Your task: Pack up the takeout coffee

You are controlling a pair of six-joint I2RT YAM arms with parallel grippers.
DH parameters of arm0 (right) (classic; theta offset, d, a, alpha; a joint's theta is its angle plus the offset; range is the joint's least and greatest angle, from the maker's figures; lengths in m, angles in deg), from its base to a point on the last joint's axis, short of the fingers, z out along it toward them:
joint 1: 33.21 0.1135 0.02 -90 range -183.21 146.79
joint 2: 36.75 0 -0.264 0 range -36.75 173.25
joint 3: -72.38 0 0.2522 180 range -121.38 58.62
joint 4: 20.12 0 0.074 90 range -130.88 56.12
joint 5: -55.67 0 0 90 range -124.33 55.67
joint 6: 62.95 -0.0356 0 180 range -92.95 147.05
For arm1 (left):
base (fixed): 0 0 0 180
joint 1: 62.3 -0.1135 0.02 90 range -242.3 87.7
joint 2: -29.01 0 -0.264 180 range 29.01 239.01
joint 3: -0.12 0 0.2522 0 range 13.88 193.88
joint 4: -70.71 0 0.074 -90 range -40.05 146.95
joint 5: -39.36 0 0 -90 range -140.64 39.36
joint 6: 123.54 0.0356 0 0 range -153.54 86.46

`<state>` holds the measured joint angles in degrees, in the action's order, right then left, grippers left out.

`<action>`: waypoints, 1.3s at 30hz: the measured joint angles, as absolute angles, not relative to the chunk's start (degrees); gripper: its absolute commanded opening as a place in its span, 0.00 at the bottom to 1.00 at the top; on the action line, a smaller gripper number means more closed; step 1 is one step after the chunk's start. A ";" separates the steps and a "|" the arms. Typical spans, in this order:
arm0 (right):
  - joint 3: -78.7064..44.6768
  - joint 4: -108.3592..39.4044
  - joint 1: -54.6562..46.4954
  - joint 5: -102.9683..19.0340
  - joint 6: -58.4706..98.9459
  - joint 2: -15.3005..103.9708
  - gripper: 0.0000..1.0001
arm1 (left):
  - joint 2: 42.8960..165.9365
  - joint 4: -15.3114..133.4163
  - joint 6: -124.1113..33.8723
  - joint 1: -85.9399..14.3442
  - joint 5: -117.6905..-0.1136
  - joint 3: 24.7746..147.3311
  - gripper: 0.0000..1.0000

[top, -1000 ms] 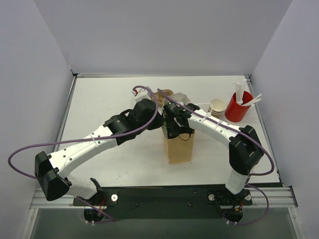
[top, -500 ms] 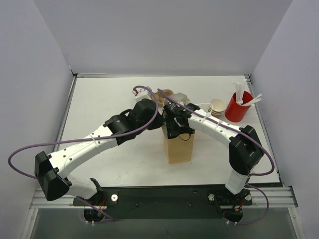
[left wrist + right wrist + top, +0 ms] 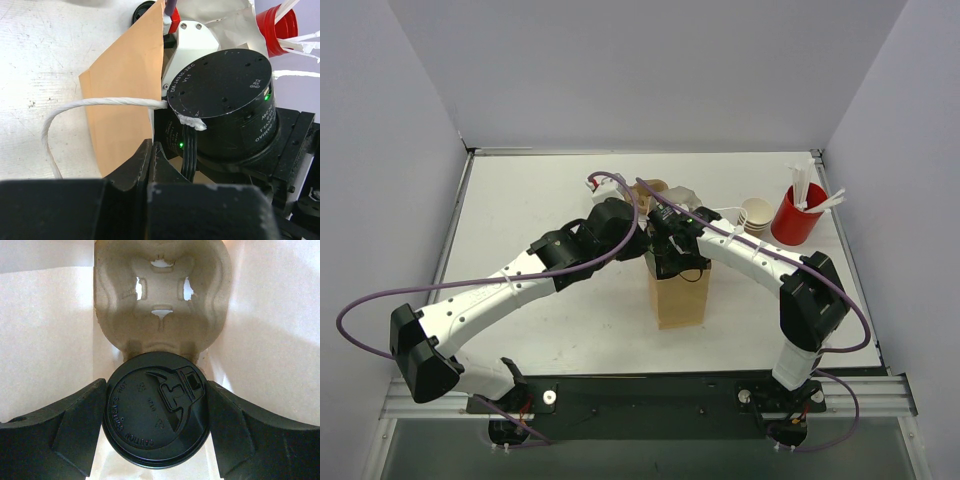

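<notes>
The takeout coffee (image 3: 155,410) sits between the fingers of the right claw (image 3: 156,386), down inside the paper bag (image 3: 678,300) that stands on the tabletop (image 3: 520,200). It sits in a moulded pulp cup carrier (image 3: 160,295) lying at the bag's bottom. From the wrist view we see only its black lid (image 3: 165,390), so we cannot tell how full the cup is. The right claw's jaws are spread wide and bear on the cup from both sides, so we judge it clamped on the cup. The left claw (image 3: 151,155) is pressed fully together and seems to pinch the bag's rim beside the white cord handle (image 3: 100,102), holding the mouth open. We expect the paper cup to be light and its wall to give under pressure. A hard squeeze could buckle it or pop the lid, and any liquid inside would make it top-heavy. The best hold is on the stiff band just under the rolled rim, with the cup kept upright. The bag's thin paper will flex, so we would keep the cup straight in its carrier pocket.
</notes>
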<state>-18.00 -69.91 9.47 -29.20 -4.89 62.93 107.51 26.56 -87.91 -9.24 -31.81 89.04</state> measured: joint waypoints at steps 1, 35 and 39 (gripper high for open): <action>-18.00 -69.91 9.47 -29.20 -4.91 62.93 0.41 | 107.57 26.51 -87.84 -9.24 -31.79 89.13 0.00; -17.28 -68.69 9.47 -29.11 -5.02 63.00 0.41 | 108.14 26.47 -87.25 -9.24 -31.85 89.67 0.00; -17.28 -68.69 9.47 -29.11 -5.02 63.00 0.41 | 108.21 26.53 -87.23 -9.24 -31.92 89.67 0.00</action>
